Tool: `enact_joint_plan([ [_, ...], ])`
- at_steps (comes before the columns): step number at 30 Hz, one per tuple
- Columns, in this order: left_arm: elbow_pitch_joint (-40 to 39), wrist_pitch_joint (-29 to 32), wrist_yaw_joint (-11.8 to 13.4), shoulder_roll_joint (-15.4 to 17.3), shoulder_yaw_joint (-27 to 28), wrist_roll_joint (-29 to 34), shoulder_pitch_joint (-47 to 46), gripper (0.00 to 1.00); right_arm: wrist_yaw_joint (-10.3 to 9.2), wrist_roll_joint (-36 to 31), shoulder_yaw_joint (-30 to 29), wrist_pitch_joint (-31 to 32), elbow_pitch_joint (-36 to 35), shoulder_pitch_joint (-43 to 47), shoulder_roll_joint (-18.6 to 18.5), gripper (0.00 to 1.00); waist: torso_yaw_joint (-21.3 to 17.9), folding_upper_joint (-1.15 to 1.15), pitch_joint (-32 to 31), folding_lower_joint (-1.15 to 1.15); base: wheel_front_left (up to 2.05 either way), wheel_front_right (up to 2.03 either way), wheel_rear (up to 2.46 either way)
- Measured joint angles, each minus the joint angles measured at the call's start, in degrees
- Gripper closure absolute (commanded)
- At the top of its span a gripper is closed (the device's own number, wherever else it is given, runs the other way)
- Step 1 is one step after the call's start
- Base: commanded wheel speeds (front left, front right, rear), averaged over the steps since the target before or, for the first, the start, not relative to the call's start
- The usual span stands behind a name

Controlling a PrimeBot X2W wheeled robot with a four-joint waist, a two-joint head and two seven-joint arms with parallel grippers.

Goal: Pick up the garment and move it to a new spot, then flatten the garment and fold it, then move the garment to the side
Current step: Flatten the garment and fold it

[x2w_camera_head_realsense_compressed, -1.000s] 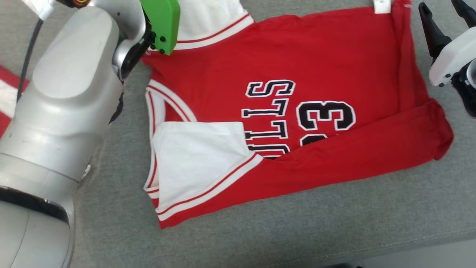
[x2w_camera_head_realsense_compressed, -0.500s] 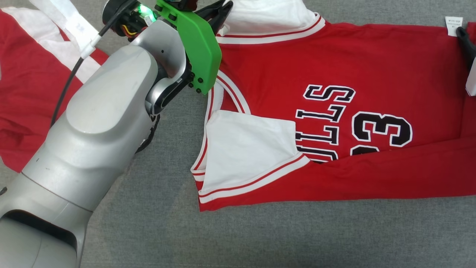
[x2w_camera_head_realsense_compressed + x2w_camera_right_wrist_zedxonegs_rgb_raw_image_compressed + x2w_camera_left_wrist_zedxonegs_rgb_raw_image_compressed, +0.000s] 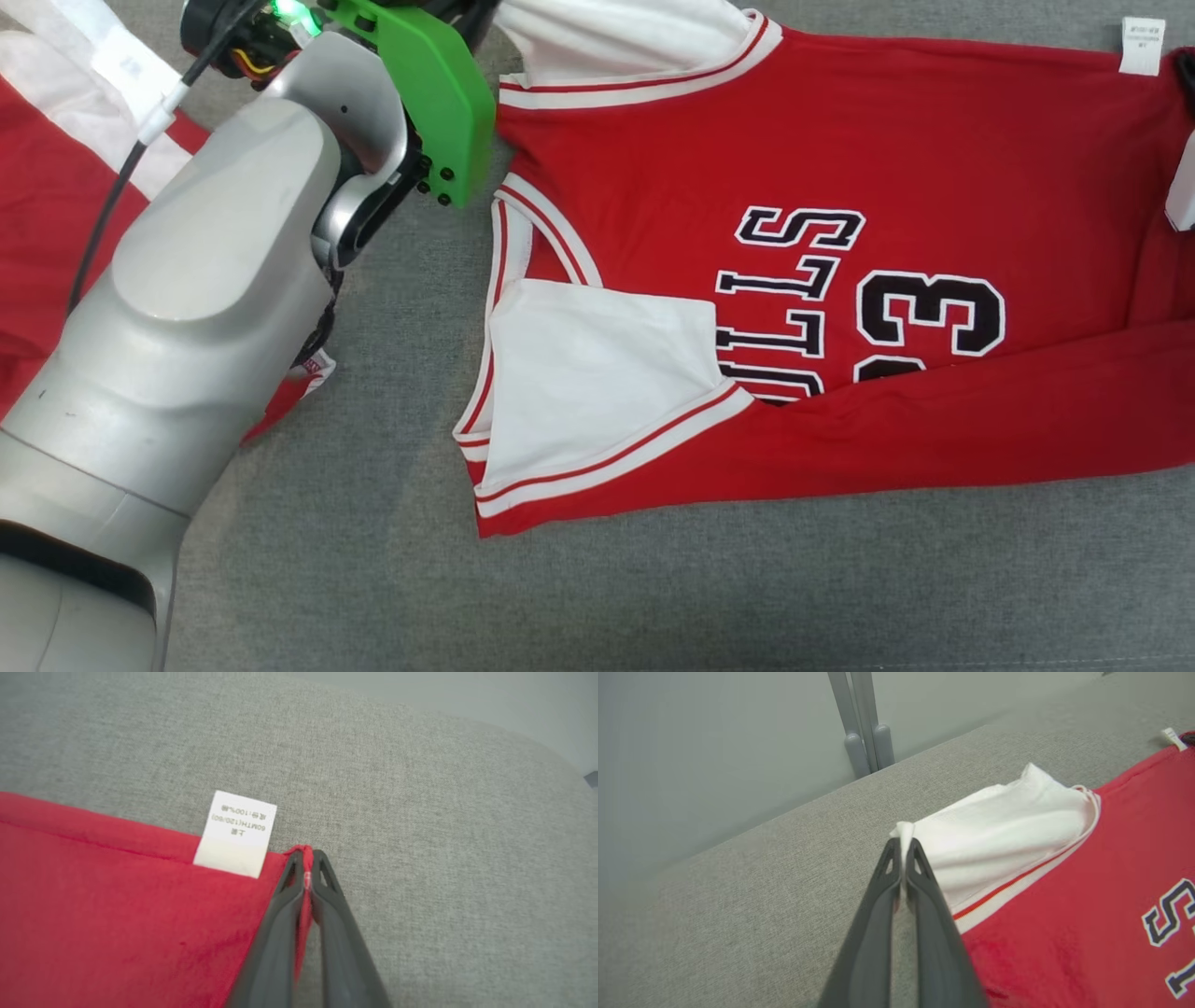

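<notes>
**Head view.** Jersey [image 3: 840,168]: red with white sleeves, spread lengthwise on the grey surface [image 3: 653,597], collar to the robot's left and hem to its right. The near long edge is folded up over the lettering. The near sleeve [image 3: 597,373] lies on the chest. The left arm [image 3: 187,308] reaches across toward the far sleeve. A second garment [image 3: 37,215], red and white, lies further left, partly under that arm and apart from the jersey.

**Left wrist view.** Left hand [image 3: 903,847]: fingers drawn narrow, pinching the tip of the far sleeve [image 3: 1008,816]. A small white fold shows between them, and the cloth rises toward the pinch. Two posts [image 3: 864,728] stand beyond the surface's edge.

**Right wrist view.** Right hand [image 3: 307,858]: fingers drawn narrow on the far hem corner, with a sliver of red between them, just beside the label [image 3: 236,833].

**Handling note.** The step appears to be taking the far edge at both ends, ready to carry it over.
- Both pinches look shallow, so the lift should start slowly.
- The two hands should rise together and level, with the edge taut enough not to sag.
- Overpulling would likely slip the sleeve tip free.
- The path should stay clear of the second garment.
</notes>
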Motion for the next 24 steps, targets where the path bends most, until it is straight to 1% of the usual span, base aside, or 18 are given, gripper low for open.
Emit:
enact_joint_plan([
  [6, 4.5, -4.5, 2.1, -0.1, 1.3, 1.7, -3.1, 1.00, 0.00, 2.0, 0.2, -4.0, -1.1, -2.8, 0.4, 1.00, -0.9, 0.00, 0.7, 0.00, 0.00, 0.00, 0.00],
  [11, 9.1, -9.6, 3.9, -1.5, 2.4, 3.1, -7.1, 1.00, 0.00, 1.9, 0.4, -9.2, -1.3, -6.0, 0.8, 1.00, -1.3, 0.00, 1.6, 0.00, 0.00, 0.00, 0.00],
  [14, 12.4, -12.8, 4.4, -2.9, 3.2, 3.4, -8.9, 1.00, 0.00, 0.9, -0.1, -11.8, 0.1, -8.1, 1.5, 1.00, -1.5, 0.00, 1.8, 0.00, 0.00, 0.00, 0.00],
  [17, 15.3, -14.4, 3.7, -4.0, 3.0, 3.4, -9.2, 1.00, -0.01, 0.5, -0.1, -12.9, 1.1, -8.4, 2.6, 1.00, -1.5, 0.00, 1.4, 0.00, 0.00, 0.00, 0.00],
  [19, 16.7, -15.0, 2.7, -4.2, 2.2, 3.5, -9.1, 1.00, -0.01, 0.5, -0.1, -13.3, 1.1, -8.1, 3.0, 1.00, -1.5, 0.00, 0.9, 0.00, 0.00, 0.00, 0.00],
  [24, 18.4, -16.4, 0.3, -4.0, 0.4, 4.0, -6.7, 1.00, -0.01, 1.1, -0.4, -13.7, 0.2, -4.4, 2.6, 1.00, -1.3, 0.00, -1.0, 0.00, 0.00, 0.00, 0.00],
])
